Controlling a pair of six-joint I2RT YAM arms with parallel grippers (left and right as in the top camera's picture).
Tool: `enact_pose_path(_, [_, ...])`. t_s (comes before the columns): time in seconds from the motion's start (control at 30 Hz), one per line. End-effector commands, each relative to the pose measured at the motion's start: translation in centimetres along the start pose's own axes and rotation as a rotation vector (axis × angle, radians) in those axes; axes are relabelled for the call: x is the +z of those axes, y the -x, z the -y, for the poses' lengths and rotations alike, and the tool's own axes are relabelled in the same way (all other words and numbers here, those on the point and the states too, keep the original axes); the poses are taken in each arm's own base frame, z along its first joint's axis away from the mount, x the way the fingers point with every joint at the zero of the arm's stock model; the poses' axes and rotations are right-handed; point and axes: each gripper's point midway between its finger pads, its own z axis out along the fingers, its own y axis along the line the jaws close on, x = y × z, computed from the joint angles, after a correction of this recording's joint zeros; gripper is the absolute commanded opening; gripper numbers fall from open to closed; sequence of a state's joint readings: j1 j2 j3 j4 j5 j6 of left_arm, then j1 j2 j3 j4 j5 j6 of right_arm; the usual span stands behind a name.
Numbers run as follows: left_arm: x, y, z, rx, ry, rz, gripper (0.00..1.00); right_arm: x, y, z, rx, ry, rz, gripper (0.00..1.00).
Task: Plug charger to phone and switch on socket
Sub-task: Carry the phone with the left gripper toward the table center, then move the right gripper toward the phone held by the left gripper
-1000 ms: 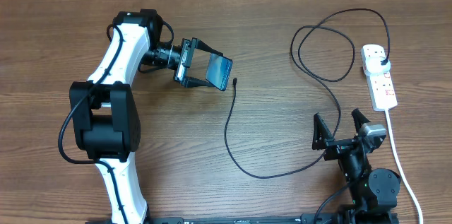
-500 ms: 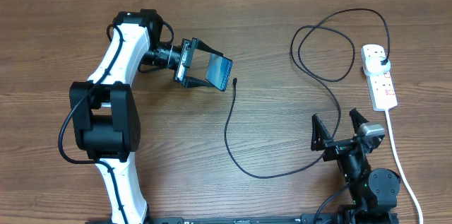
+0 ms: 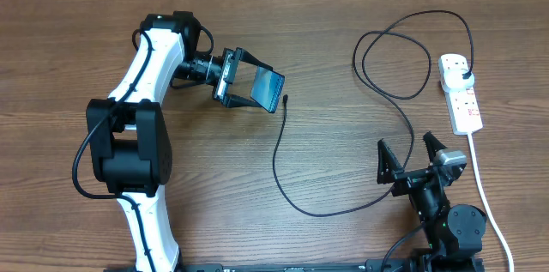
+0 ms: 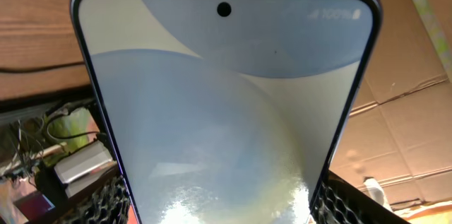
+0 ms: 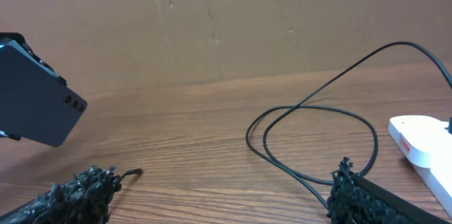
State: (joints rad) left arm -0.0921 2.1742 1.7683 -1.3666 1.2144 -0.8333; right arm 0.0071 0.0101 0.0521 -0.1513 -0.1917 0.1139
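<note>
My left gripper (image 3: 250,83) is shut on the phone (image 3: 268,90) and holds it tilted above the table, left of centre. In the left wrist view the lit pale blue screen (image 4: 226,104) fills the frame between the two fingers (image 4: 106,203). The charger's connector tip (image 3: 284,98) lies on the table just right of the phone. Its thin black cable (image 3: 276,156) curves down, right and up in loops to the plug in the white socket (image 3: 463,105). My right gripper (image 3: 410,156) stands open near the front right, with nothing in it. The right wrist view shows the phone's dark back (image 5: 35,114), the cable tip (image 5: 133,174) and the socket (image 5: 424,139).
The socket's thick white cord (image 3: 487,203) runs down the right edge past my right arm. Cable loops (image 3: 395,49) lie between the table's middle and the socket. A brown cardboard wall (image 5: 212,19) stands behind the table.
My left gripper has shifted and tilted slightly with the phone in it. The cable, socket and right gripper stay where they were.
</note>
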Motion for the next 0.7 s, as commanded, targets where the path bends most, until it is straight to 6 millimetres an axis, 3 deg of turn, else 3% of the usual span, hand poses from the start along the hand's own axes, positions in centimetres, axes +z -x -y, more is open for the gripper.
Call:
enact_pose_path(0.0, [0.1, -0.2, 1.0, 0.079, -0.012, 0.002, 0.68, -0.1, -0.3, -0.1, 0.136, 0.007, -0.012, 1.00])
enact_pose_path(0.2, [0.5, 1.9, 0.5, 0.148, 0.060, 0.108, 0.69, 0.1, -0.2, -1.1, 0.210, 0.057, -0.054, 1.00])
enact_pose_path(0.47, [0.6, 3.9, -0.1, 0.192, 0.134, 0.215, 0.68, 0.4, 2.7, -3.6, 0.228, 0.154, -0.139, 1.00])
enact_pose_path(0.67, [0.5, 4.9, 0.5, 0.229, 0.134, 0.264, 0.68, 2.2, 4.5, -5.9, 0.288, 0.261, -0.310, 1.00])
